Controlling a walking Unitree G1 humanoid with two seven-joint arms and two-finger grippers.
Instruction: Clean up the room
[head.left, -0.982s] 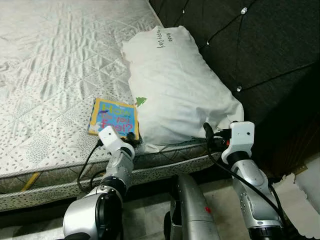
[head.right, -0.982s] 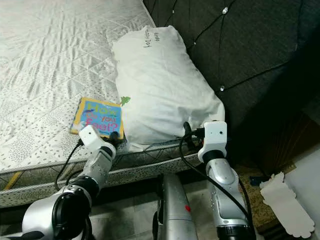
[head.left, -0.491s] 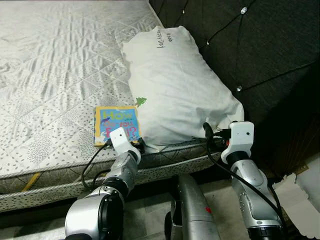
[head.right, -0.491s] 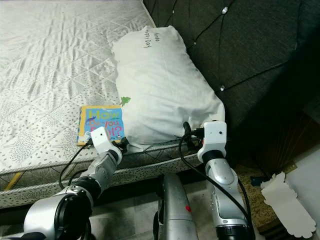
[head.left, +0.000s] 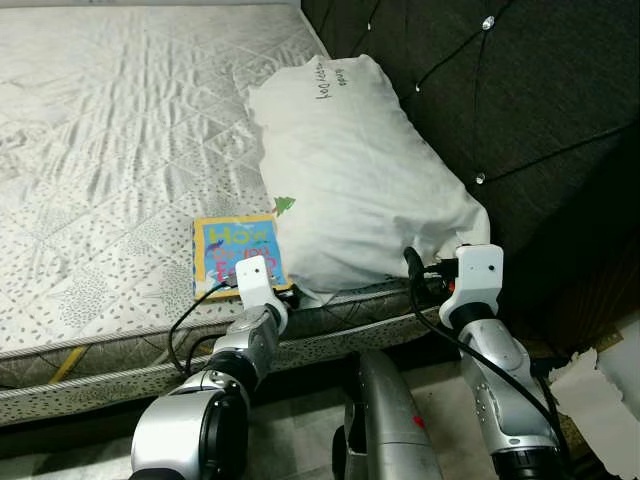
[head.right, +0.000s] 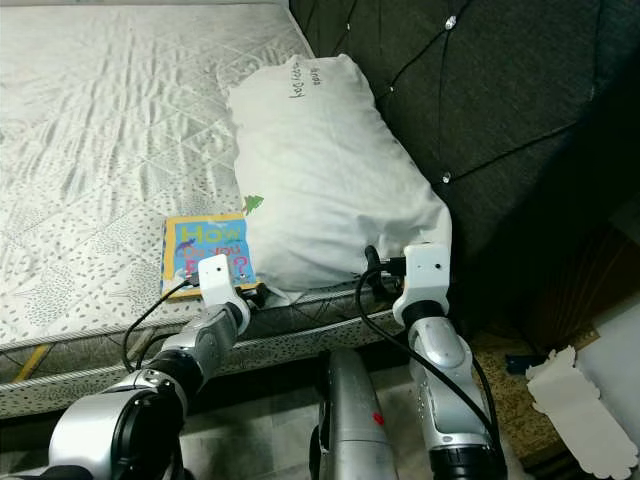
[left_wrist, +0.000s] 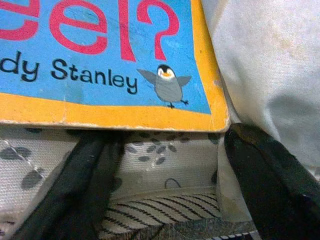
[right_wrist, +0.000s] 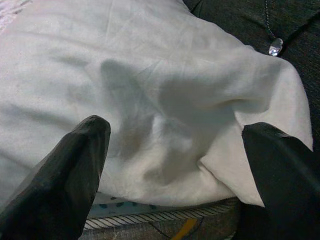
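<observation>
The book (head.left: 238, 250), lower centre on the bed (head.left: 110, 150) beside the pillow (head.left: 350, 170), has turned square; the left gripper (left_wrist: 165, 170), fingers spread empty, sits ready at its edge. The right gripper (right_wrist: 175, 165) waits open.

One bed (head.left: 100, 150) is in view, with one quilted mattress on it. On the mattress lie one white pillow (head.left: 350, 190) and one picture book (head.left: 232, 250) with a blue cover and orange border; on that cover is printed one small penguin (left_wrist: 166, 85). Behind the pillow stands one dark tufted headboard (head.left: 500, 90), with four shiny buttons visible on it. Two silver arms reach forward, one left end effector (left_wrist: 165, 185) and one right end effector (right_wrist: 175, 170), each with two black fingers spread apart.
</observation>
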